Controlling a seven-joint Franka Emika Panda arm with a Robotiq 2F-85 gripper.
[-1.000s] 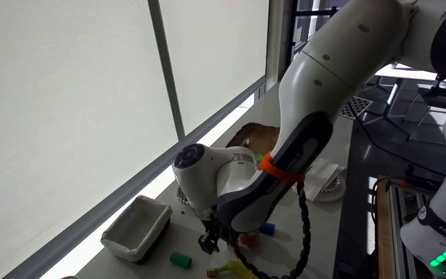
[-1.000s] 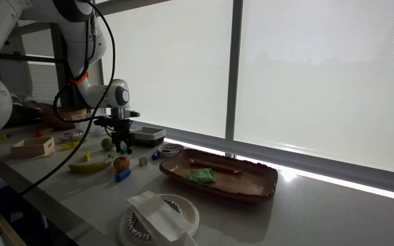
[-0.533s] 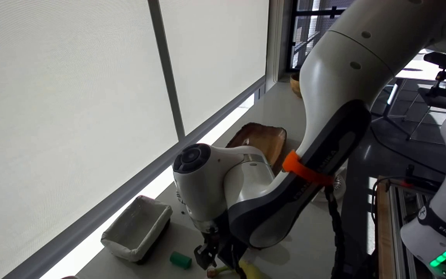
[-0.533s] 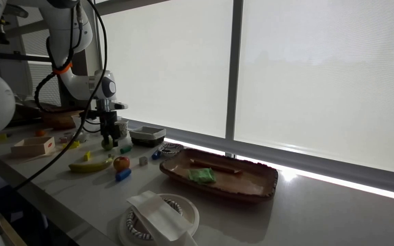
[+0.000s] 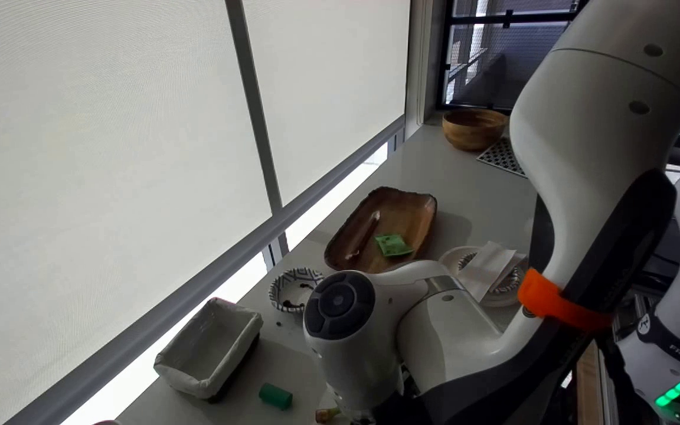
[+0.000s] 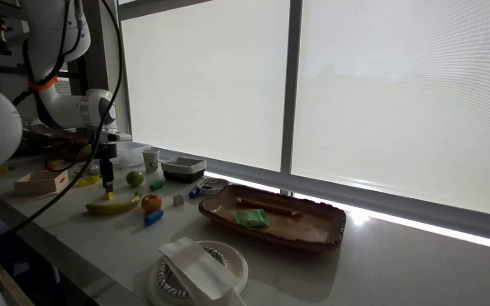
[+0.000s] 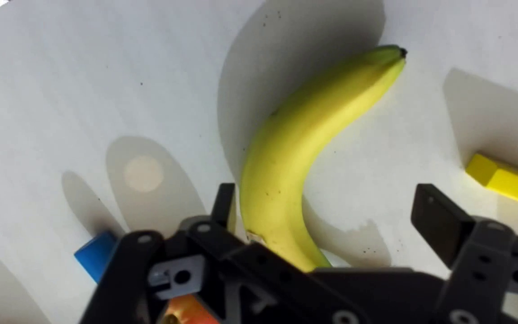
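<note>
Above the table (image 6: 377, 272), the tool (image 7: 331, 207) hangs spread wide, the banana (image 7: 281, 168) showing between its tips.

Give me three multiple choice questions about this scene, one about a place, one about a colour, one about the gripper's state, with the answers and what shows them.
1. Where is the green packet?
A: on the plate. B: in the tray. C: in the bowl.
2. What colour is the cylinder beside the apple?
A: green. B: yellow. C: blue.
3. How does the gripper stand?
A: open. B: shut on the apple. C: shut on the packet.

1 B: both exterior views show it there.
2 C: blue in an exterior view.
3 A: the wrist view shows its fingers apart, the banana visible between.
</note>
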